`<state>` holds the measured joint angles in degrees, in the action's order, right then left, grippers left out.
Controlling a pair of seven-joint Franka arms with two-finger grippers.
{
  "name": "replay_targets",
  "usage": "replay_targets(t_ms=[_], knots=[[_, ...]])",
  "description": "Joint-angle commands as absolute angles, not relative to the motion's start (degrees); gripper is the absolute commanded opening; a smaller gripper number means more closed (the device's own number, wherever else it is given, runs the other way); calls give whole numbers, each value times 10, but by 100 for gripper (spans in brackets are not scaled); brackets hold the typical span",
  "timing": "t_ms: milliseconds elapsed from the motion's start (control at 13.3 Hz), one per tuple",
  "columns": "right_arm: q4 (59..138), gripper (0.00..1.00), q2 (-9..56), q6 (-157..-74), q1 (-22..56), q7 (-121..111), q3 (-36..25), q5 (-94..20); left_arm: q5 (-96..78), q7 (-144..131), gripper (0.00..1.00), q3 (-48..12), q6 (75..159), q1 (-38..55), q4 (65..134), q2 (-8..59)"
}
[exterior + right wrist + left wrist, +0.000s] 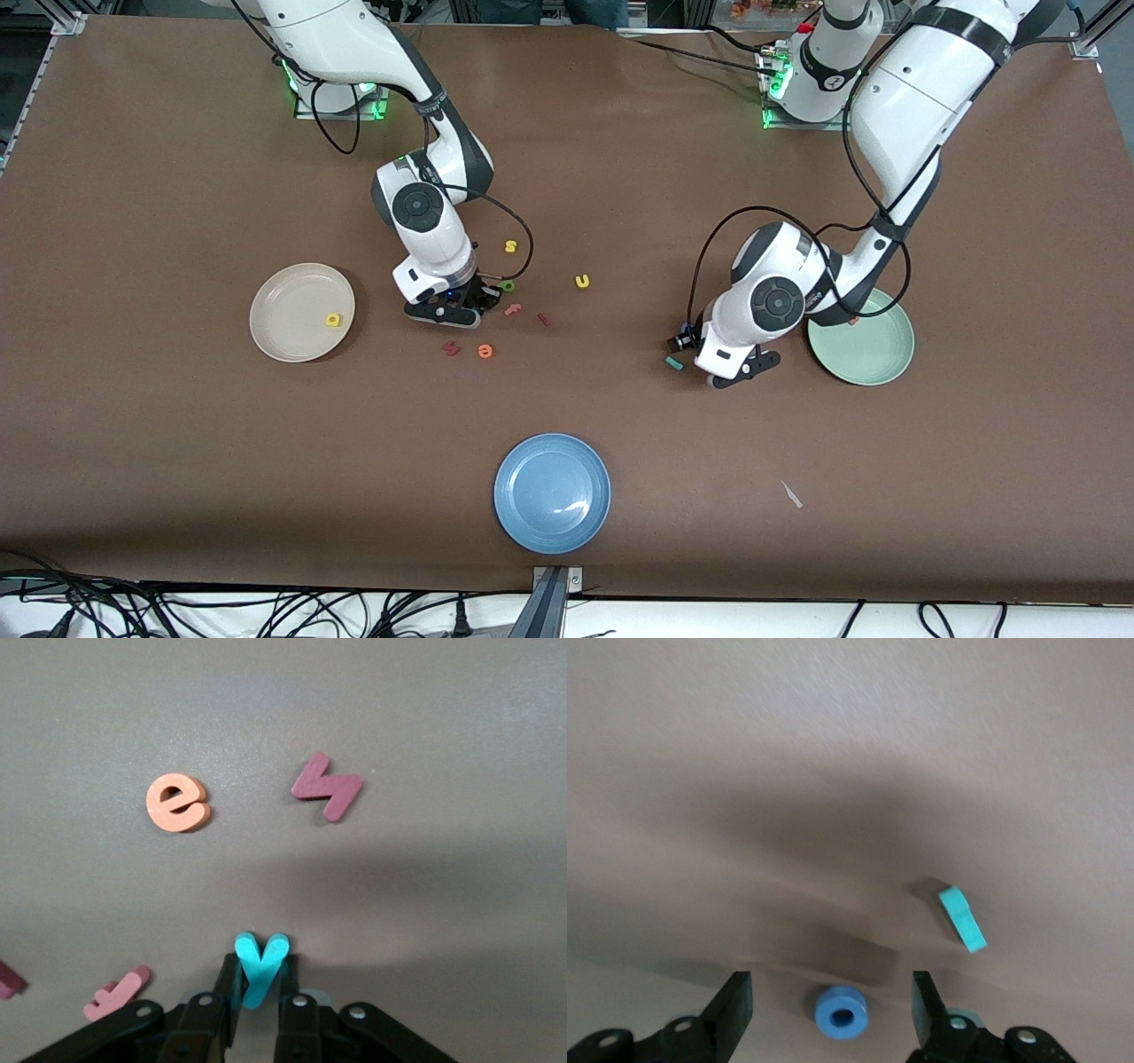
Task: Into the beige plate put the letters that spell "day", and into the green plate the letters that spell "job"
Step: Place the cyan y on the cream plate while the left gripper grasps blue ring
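Progress is looking early: only the yellow "d" [333, 320] is lying in the beige plate [280, 344], while the right gripper [257, 997] is pinching the teal "y" [260, 964] and the left gripper [831, 1010] is straddling the blue "o" [841, 1013], jaws apart (green plate [873, 359] holding a reddish letter).

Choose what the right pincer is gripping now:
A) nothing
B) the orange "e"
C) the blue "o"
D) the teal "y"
D: in the right wrist view the right pincer is shut on the teal "y", while the orange "e" lies free on the table.
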<state>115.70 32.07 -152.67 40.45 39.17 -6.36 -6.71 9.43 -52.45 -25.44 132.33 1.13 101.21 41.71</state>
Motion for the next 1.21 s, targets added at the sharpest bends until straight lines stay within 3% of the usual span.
replay_targets(t_ms=[0, 302, 603, 980, 1056, 1131], knots=[[1151, 5, 309, -1495, 407, 362, -73, -76, 115, -544, 71, -248, 1314, 29, 1001, 421], [1143, 5, 260, -1385, 406, 251, -136, -76, 115, -544, 60, -247, 1310, 32, 1005, 422], [1146, 6, 231, -1312, 406, 64, -228, -76, 115, -543, 58, -242, 1310, 33, 1008, 422], [1193, 8, 208, -1314, 405, -113, -321, -77, 115, -545, 49, -242, 1305, 39, 1010, 423], [1198, 11, 207, -1314, 405, -133, -335, -78, 115, -544, 48, -242, 1303, 40, 1010, 424], [1201, 30, 205, -1315, 404, -139, -340, -82, 115, -544, 45, -242, 1303, 40, 1010, 427]])
